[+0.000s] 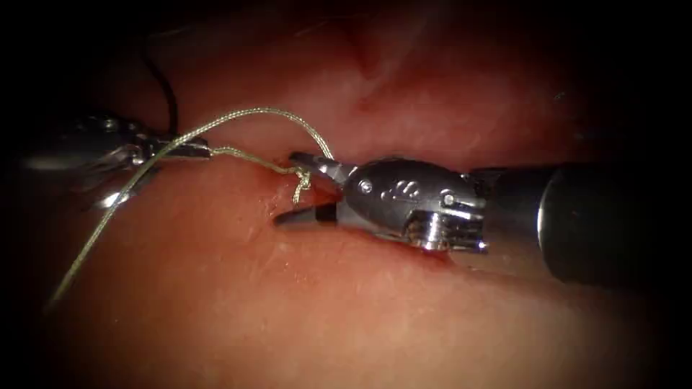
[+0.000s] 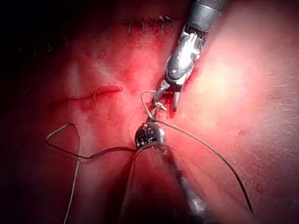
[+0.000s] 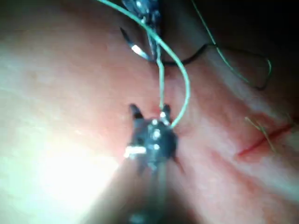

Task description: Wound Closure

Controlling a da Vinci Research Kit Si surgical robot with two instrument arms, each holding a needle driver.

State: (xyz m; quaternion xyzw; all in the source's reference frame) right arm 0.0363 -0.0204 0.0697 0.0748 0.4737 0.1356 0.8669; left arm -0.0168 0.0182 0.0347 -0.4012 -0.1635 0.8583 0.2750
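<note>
The right tool's (image 1: 306, 189) jaws are seen spread wide apart, one above and one below a small knot (image 1: 301, 179) in the thread (image 1: 252, 112); nothing is gripped between them, though the thread runs against the upper jaw. The left tool (image 1: 176, 150) is closed on the thread at its tip, left of the knot, and a short, taut strand is held between tip and knot. A second strand arches up from the knot, passes over the left tool and trails off to the near left across the tissue (image 1: 360, 310). The knot sits at the cut (image 1: 375, 101), at its left end, where red fluid (image 1: 328, 194) has pooled. In the left wrist view the right tool (image 2: 167, 99) is shown with its jaws open just beyond the left tool (image 2: 150, 122), and a dark, thin curve (image 2: 93, 154) lies on the tissue well to one side; whether that is the needle cannot be told. The step in hand is judged to be work on a knot already laid, probably tightening or trimming. For any next move, tension on the short strand would have to be kept steady, and the open jaws placed so that thread alone, not tissue, is taken.
</note>
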